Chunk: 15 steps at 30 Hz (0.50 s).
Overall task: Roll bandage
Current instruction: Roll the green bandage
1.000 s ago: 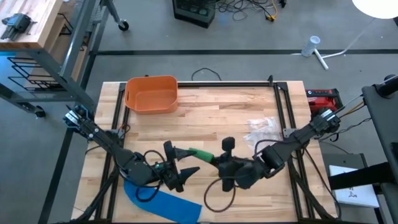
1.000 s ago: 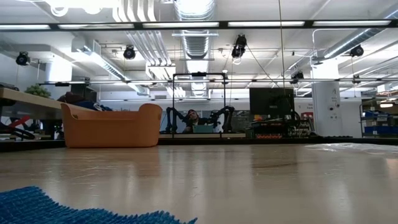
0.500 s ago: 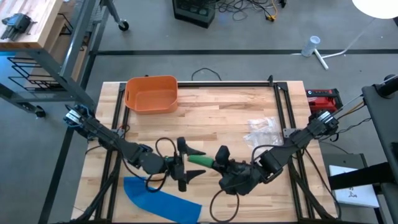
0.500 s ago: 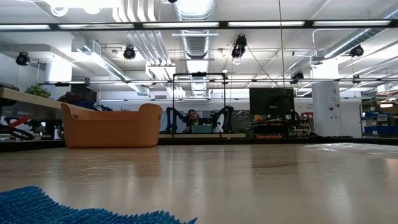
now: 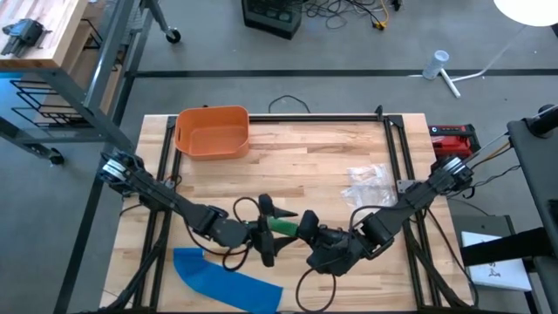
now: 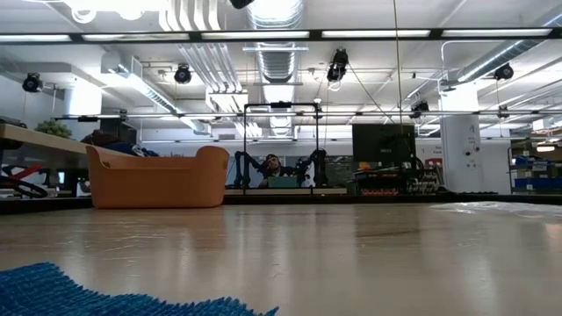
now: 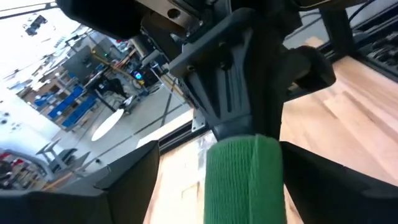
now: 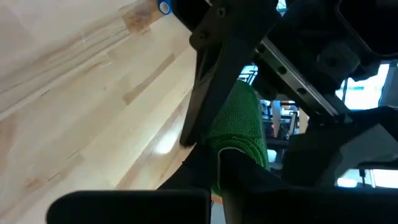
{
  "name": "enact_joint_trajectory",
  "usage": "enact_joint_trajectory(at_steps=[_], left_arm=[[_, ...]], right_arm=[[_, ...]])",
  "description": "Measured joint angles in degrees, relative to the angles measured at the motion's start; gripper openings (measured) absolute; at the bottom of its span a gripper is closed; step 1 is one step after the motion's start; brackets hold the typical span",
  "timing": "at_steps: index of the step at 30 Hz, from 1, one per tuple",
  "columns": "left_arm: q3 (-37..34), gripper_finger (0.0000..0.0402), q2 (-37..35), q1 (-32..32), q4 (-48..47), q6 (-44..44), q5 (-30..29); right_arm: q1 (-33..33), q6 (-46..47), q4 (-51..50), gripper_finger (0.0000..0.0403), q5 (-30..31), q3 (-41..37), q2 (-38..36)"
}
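Your right gripper is clamping the green bandage; your left gripper is gaping wide around its other end.

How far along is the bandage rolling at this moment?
Done: the green bandage is lifted off the table, clamped in the shut right gripper. In hand: the left gripper, jaws open, straddles its free end. Left: how much is rolled cannot be told. The blue cloth and orange bin lie apart.
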Motion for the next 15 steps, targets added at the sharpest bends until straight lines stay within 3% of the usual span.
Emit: enact_joint_trajectory(at_steps=[15], left_arm=[[2.23, 0.0273, 0.27, -0.45, -4.96, 1.53, -6.02]], right_arm=[[0.69, 3.82, -0.15, 0.0003, 0.76, 0.07, 0.61]])
